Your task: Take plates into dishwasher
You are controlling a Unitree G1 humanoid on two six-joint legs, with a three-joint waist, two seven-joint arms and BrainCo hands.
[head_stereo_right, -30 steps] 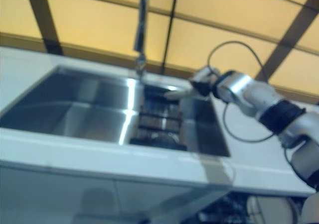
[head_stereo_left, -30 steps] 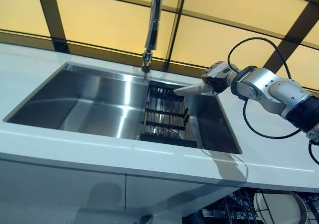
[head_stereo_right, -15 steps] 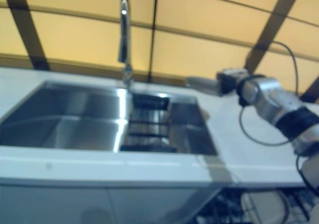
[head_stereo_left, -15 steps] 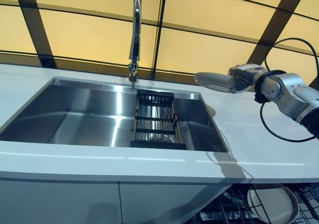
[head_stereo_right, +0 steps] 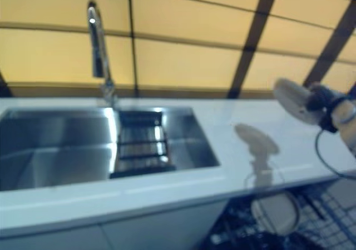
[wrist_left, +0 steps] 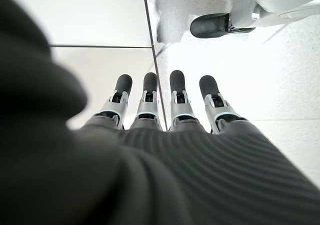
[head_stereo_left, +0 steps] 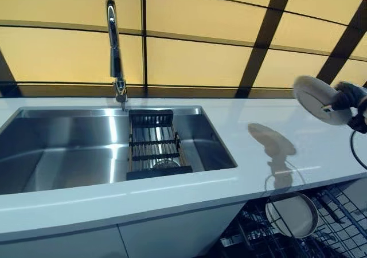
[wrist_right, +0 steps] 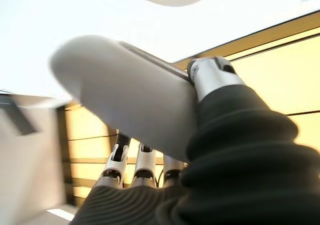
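White plate [head_stereo_left: 319, 99]: up in the air above the right part of the counter [head_stereo_left: 252, 149], tipped on its edge, face turned toward the sink [head_stereo_left: 69, 149].
Right hand [head_stereo_left: 347, 97]: pinching the plate at its rim, thumb on one face, fingers [wrist_right: 135, 167] on the other, as the right wrist view shows.
Left hand [wrist_left: 165, 110]: hanging low over pale floor, fingers straight and loose, holding nothing.
Other plate [head_stereo_left: 292, 215]: already standing in the dishwasher rack [head_stereo_left: 321, 229], down below the counter on the right.
Sink: shiny steel, with a dark rack [head_stereo_left: 152, 146] inside it and a tall tap [head_stereo_left: 113, 46] behind.
Feel of the plate: looks hard and stiff, probably smooth and a bit slippery; likely to chip or crack if bumped or dropped.
Weight: probably not heavy, but held only by one edge, so could swing or slip.
Best place to hold: right at the rim, thumb and fingers squeezing both faces, just like now.
Where to go: down to the rack, beside the other plate, into a free slot.
Care needed: slow going near the counter edge and the wires, no knocking against the other plate, no letting go until the plate sits between the wires.
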